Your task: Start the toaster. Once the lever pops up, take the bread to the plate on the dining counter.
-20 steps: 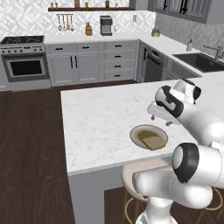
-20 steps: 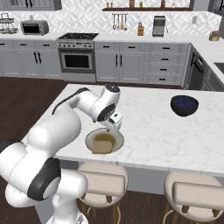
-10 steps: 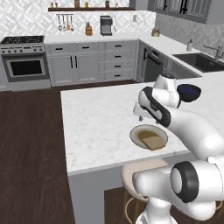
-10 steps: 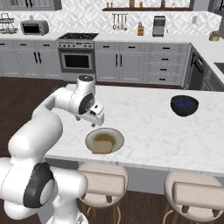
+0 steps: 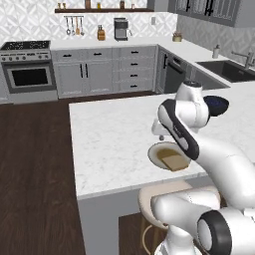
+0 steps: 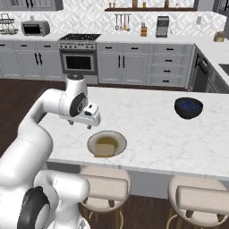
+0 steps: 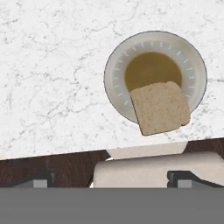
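Stool (image 6: 106, 188) sat nearest, tucked under the near edge of the dining counter (image 6: 147, 129). Just past that edge the plate (image 7: 118, 74) lay on the slab, with the bread (image 7: 160, 108) on it, flat, off-centre and overhanging the plate's near rim toward the counter edge; no real long axis, roughly square. Gripper (image 6: 84, 120) hung above the slab, just beyond and to the left of the plate, apart from both bread and plate; in the hand view the bread lay right of centre, at about mid-height. Fingers stood wide apart, holding nothing, touching nothing. Judged: bread delivered, no regrasp needed. Farther right, dark bowl (image 6: 188, 108) sat mid-slab, well apart from the plate.
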